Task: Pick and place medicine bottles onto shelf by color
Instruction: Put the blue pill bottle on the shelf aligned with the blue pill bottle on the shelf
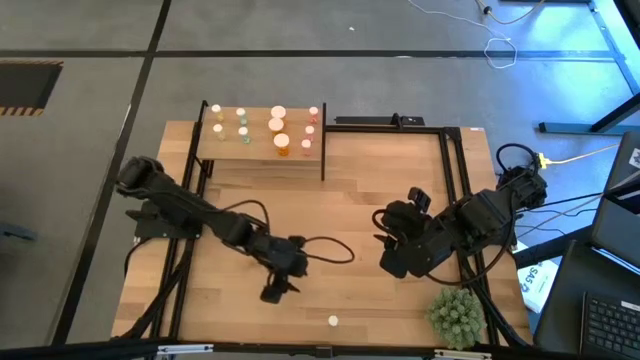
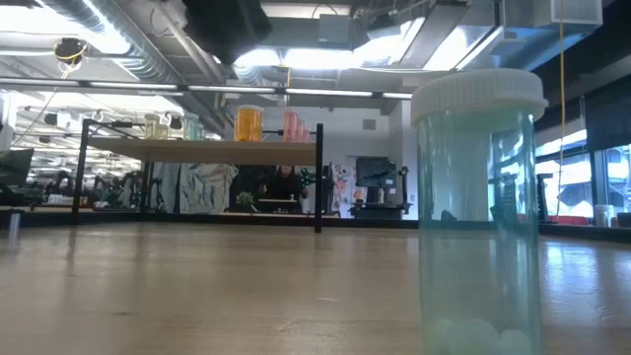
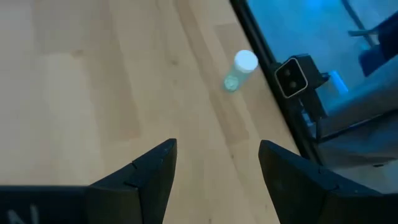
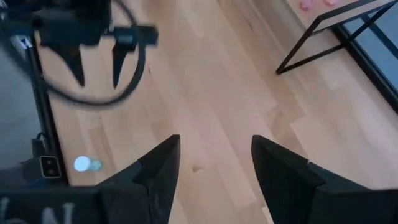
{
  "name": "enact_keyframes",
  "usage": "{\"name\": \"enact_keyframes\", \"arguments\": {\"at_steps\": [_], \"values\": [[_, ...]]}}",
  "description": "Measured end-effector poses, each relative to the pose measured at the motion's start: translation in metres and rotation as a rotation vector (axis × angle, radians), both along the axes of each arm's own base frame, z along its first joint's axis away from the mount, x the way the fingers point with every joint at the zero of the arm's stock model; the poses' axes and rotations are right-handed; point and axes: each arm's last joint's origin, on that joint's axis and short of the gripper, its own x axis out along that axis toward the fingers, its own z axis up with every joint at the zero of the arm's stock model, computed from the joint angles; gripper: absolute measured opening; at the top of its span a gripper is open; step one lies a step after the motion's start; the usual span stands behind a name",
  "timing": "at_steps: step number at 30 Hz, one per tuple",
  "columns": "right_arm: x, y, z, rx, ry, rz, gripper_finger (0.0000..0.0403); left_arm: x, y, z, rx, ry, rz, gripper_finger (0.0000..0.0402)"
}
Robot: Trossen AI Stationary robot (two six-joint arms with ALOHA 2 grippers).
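Observation:
One pale green medicine bottle (image 1: 333, 321) with a white cap stands upright on its base near the table's front edge; it looms close in the low view (image 2: 480, 212) and shows ahead of the fingers in the left wrist view (image 3: 240, 70). The shelf (image 1: 262, 150) stands at the far left, bearing pale green (image 1: 230, 122), orange (image 1: 280, 130) and pink bottles (image 1: 311, 125). My left gripper (image 1: 272, 293) hangs open over the table, left of the lone bottle, its fingers (image 3: 217, 162) bare. My right gripper (image 1: 392, 262) is raised at the right, open (image 4: 216, 155) and holding nothing.
A spiky green plant ball (image 1: 457, 315) sits at the near right corner. A black frame (image 1: 450, 170) runs along the table's edges, and a small camera (image 3: 297, 76) sits at the front edge by the lone bottle. Bare wood lies between the shelf and both arms.

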Motion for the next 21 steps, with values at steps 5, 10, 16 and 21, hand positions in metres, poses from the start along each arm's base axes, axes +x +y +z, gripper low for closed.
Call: {"name": "enact_keyframes", "arguments": {"at_steps": [5,10,16,21], "values": [[-0.001,-0.002,0.001,-0.010,-0.001,-0.003,0.0200,0.015,-0.006,-0.024,-0.001,0.019,-0.007,0.0224],[-0.003,-0.004,0.002,-0.015,-0.004,-0.004,0.0200,0.032,-0.014,-0.043,-0.065,-0.020,-0.050,0.0224],[-0.003,-0.004,0.002,-0.016,-0.001,-0.005,0.0200,0.051,-0.023,-0.058,-0.167,-0.108,-0.058,0.0224],[-0.003,-0.005,0.002,-0.017,-0.002,-0.009,0.0200,0.054,-0.032,-0.073,-0.179,-0.106,-0.077,0.0224]]}}
